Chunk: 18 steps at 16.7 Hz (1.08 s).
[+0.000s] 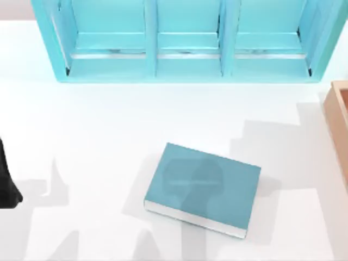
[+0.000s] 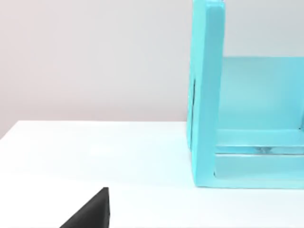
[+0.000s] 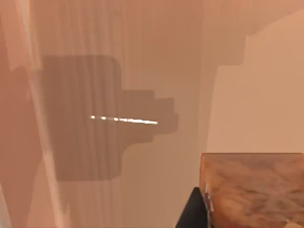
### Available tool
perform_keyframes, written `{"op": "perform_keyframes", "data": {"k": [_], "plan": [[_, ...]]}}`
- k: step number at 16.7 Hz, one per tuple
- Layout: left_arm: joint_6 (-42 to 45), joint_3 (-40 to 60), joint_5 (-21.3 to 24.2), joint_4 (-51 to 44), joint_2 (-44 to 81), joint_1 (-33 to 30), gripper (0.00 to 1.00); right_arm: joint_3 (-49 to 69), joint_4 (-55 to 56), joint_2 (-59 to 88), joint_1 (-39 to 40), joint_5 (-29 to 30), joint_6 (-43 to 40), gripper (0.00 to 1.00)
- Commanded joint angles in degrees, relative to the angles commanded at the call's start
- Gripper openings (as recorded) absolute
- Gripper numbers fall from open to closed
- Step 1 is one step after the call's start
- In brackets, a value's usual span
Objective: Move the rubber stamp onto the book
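Book [image 1: 204, 187] mid-table, shelf unit [image 1: 187, 41] behind

Table: white surface [image 1: 109, 125], also visible in the left wrist view [image 2: 118, 152].
Book: teal-blue hardcover [image 1: 204, 187] lying flat near the table's front edge, slightly skewed.
Shelf unit: light-blue, with compartments [image 1: 187, 65], standing along the far edge [image 2: 209, 118].
Box: tan wooden rim [image 1: 338, 117] at the right edge.
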Motion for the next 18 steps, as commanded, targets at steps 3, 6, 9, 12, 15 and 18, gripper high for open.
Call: {"op": "perform_keyframes", "data": {"k": [3,6,9,12,15,18], "plan": [[0.0,0.0,0.0,0.0,0.0,0.0,1.00,6.1,-5.4,-2.6,5.9,0.8,5.9,0.00],[0.0,0.0,0.0,0.0,0.0,0.0,1.00,11.5,-9.0,-5.4,11.5,0.4,11.0,0.00],[0.0,0.0,0.0,0.0,0.0,0.0,1.00,13.3,-13.0,-5.6,15.8,-1.4,14.8,0.00],[0.0,0.0,0.0,0.0,0.0,0.0,1.00,12.7,-15.4,-4.7,17.3,-2.5,16.5,0.00],[0.0,0.0,0.0,0.0,0.0,0.0,1.00,12.7,-15.4,-4.7,17.3,-2.5,16.5,0.00],[0.0,0.0,0.0,0.0,0.0,0.0,1.00,13.0,-15.0,-4.0,17.9,-2.5,17.3,0.00]]}}
